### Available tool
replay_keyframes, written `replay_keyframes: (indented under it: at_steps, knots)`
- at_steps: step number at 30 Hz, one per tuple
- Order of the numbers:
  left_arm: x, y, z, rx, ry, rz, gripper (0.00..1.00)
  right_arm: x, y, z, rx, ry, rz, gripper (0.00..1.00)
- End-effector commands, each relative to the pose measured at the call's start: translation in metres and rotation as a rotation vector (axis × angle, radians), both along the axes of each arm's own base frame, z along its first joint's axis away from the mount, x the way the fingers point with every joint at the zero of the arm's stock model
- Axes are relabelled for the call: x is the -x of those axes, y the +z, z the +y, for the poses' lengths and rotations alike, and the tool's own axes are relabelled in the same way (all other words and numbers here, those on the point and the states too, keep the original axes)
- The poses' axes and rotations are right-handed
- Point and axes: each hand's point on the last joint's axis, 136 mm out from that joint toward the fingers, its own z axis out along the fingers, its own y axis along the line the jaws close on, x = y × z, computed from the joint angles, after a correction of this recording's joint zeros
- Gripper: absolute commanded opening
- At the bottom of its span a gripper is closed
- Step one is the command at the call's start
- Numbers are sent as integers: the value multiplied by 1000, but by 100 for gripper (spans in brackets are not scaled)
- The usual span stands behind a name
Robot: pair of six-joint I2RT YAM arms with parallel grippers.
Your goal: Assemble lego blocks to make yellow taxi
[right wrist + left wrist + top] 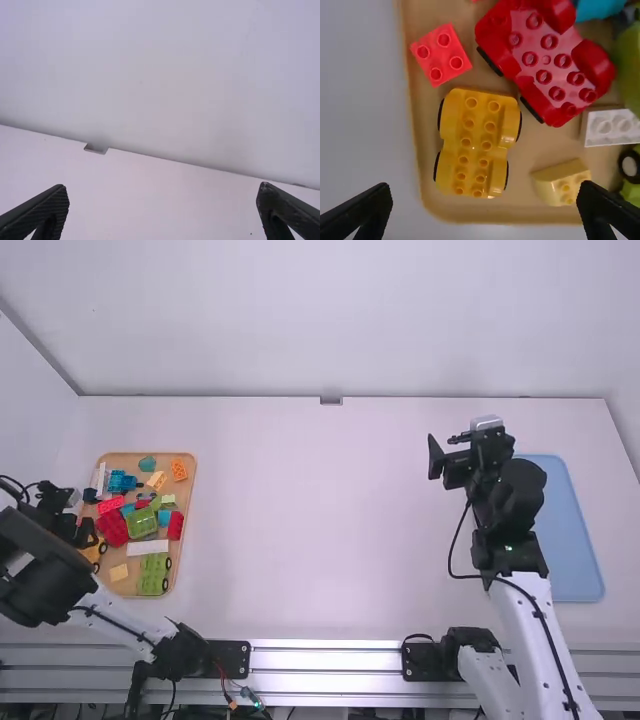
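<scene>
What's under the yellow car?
The yellow car sits over the tray, whose tan floor shows around it. Black wheels poke out at both sides. The car hides whatever is right beneath, so I can't tell.

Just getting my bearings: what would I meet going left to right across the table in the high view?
A tan tray of toy blocks → the right gripper, jaws open → a blue tray.

Beyond the right pincer [442, 439], a plain white back wall [330, 320] meets the white bench [320, 530] along a thin dark seam [230, 396]. A small grey notch [331, 400] breaks that line, farther off and to its left. Pale side walls stand left [30, 390] and right [628, 405] of it. Metal rails [330, 657] cross nearer than it, under soft light.
</scene>
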Motion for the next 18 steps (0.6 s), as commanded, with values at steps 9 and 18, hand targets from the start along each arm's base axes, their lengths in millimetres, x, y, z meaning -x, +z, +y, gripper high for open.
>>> replay_keyframes:
  at_steps: [9, 18]
  knots:
    - [1, -24, 0, -16, -98, -17, 92, -8, 14, -1, 1, 2, -24, 99]
    - [-2, -39, -3, -22, -103, -48, 94, -25, 4, -1, 1, 2, -22, 99]
